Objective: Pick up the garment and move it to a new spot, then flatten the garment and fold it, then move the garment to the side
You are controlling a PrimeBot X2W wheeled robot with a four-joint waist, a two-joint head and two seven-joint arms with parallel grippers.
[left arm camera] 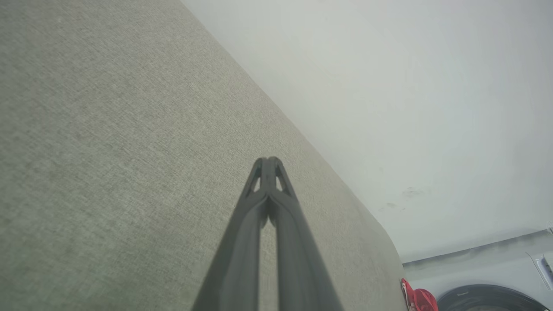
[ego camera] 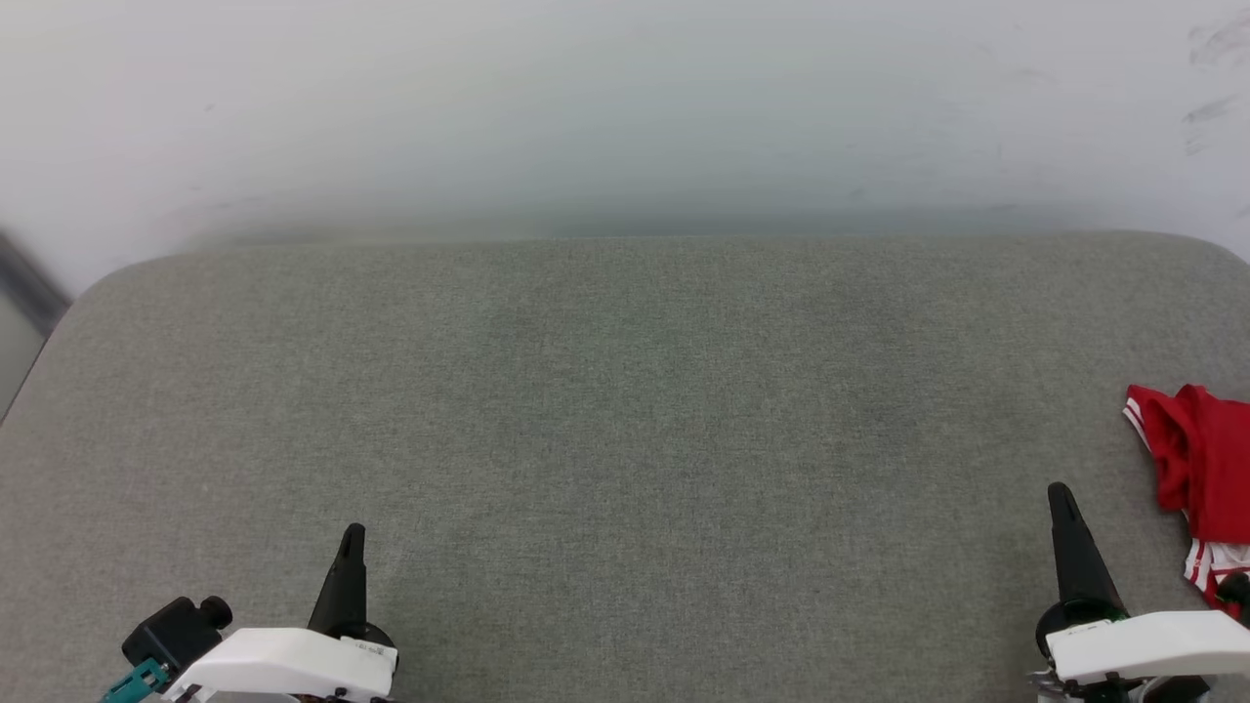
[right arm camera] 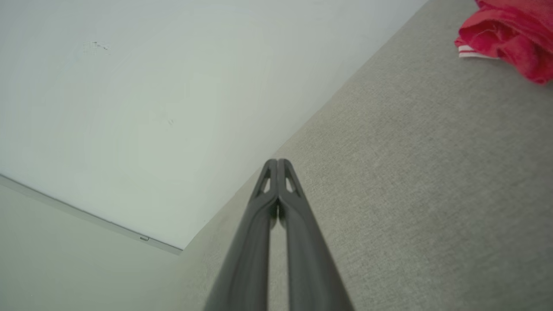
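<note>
The garment (ego camera: 1203, 467), red with white striped trim, lies bunched at the far right edge of the grey fabric surface (ego camera: 625, 420), partly cut off by the head view's border. It also appears as a red heap (right arm camera: 510, 32) at the top right of the right wrist view and as a small red patch (left arm camera: 418, 299) low in the left wrist view. My right gripper (ego camera: 1061, 493) is shut and holds nothing, a short way left of the garment. At the lower left, my left gripper (ego camera: 353, 534) is shut too, with its fingertips (left arm camera: 268, 162) pressed together over bare fabric.
A pale wall (ego camera: 625, 107) rises behind the surface's far edge. The surface's corners are rounded at back left and back right. A dark round appliance door (left arm camera: 488, 298) shows beyond the surface's end in the left wrist view.
</note>
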